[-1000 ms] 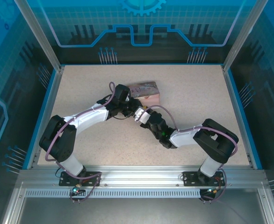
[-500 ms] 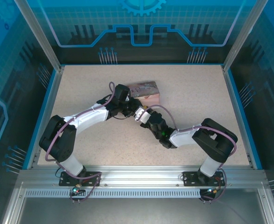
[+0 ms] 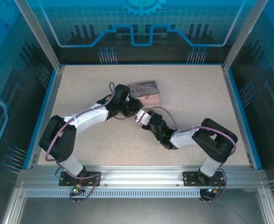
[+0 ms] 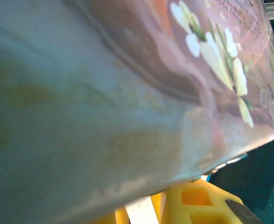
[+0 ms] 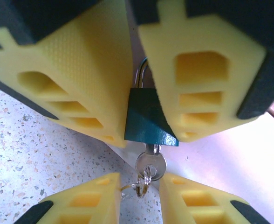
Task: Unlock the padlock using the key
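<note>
Loosened the right fingers [image 5: 81, 207] slightly, now apart around the round-headed dull-metal key [image 5: 151, 164]; clamps the glossy blue padlock [image 5: 145, 119] between yellow left fingers [image 5: 81, 70].

Lab test cell: alu frame [image 3: 137, 175], blue printed walls [image 3: 141, 28], speckled table [image 3: 193, 93].

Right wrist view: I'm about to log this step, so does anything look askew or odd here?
Nothing looks damaged or askew. The key sits in the padlock, which the left gripper pinches; the right gripper stands open around the dangling key ring, not clamping it.
</note>
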Controlling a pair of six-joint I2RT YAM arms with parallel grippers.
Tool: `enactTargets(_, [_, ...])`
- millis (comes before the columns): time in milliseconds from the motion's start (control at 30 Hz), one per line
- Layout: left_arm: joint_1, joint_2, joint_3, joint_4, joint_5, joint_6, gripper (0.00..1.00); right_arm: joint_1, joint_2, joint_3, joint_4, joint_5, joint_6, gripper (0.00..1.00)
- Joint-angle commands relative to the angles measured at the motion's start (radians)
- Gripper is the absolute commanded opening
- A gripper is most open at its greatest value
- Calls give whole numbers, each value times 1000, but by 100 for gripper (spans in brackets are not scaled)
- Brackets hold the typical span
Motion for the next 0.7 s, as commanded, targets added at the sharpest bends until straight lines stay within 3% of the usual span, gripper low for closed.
enactTargets(0, [-7, -24, 13, 46, 64, -16, 0, -9, 7, 31, 21, 5, 1, 28])
enactTargets(400, [-7, -22, 3, 58, 70, -21, 0, -10, 31, 65, 26, 0, -12, 25])
enactTargets(667, [-7, -27, 2, 54, 68, -20, 0, -19, 39, 60, 32, 2, 7, 11])
